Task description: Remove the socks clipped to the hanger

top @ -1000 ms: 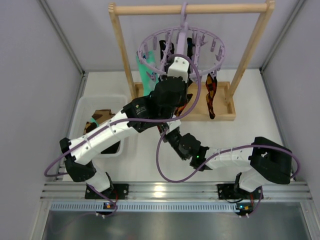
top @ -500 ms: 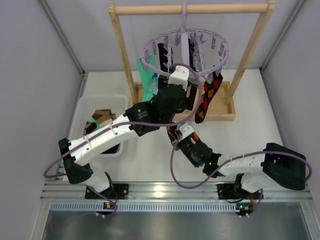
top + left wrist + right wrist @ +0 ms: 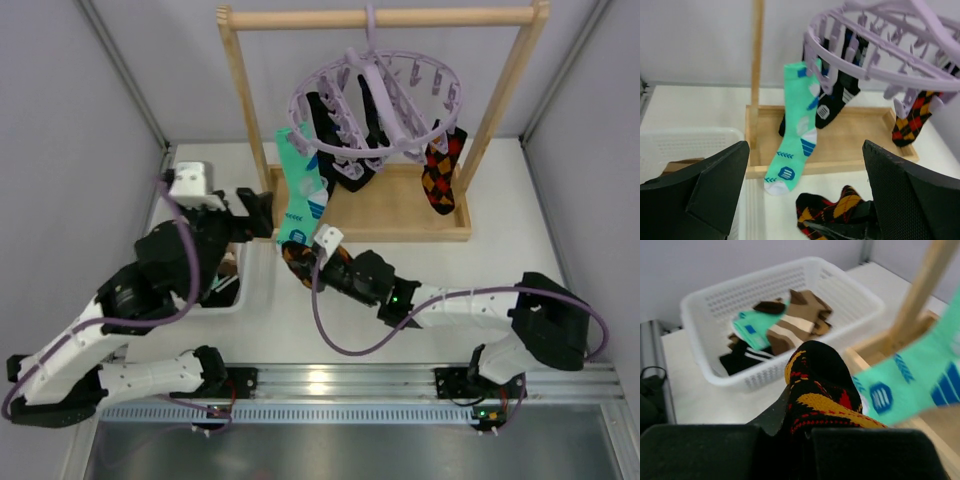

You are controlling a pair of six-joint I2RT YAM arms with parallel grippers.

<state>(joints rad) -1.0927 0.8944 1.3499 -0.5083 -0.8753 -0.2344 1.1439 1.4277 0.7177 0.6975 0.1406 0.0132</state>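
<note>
Pulling away from the lavender hanger [image 3: 400, 150], where it reached among the clips a second ago, the left gripper [image 3: 258, 213] now sits beside the white basket [image 3: 715, 370], its jaws spread fully wide from shut, with nothing between them

One argyle sock [image 3: 820, 385] has come off the ring and is pinched in the right gripper [image 3: 807, 430], whose jaws are clamped tight on the fabric, well above the table between basket and wooden rack [image 3: 380, 17]

That leaves the teal sock [image 3: 797, 125], the black socks [image 3: 840, 95] and a second argyle sock [image 3: 912, 117] clipped to the hanger, which hangs tilted, so the job looks partly done; the held sock likely goes to the basket next
</note>
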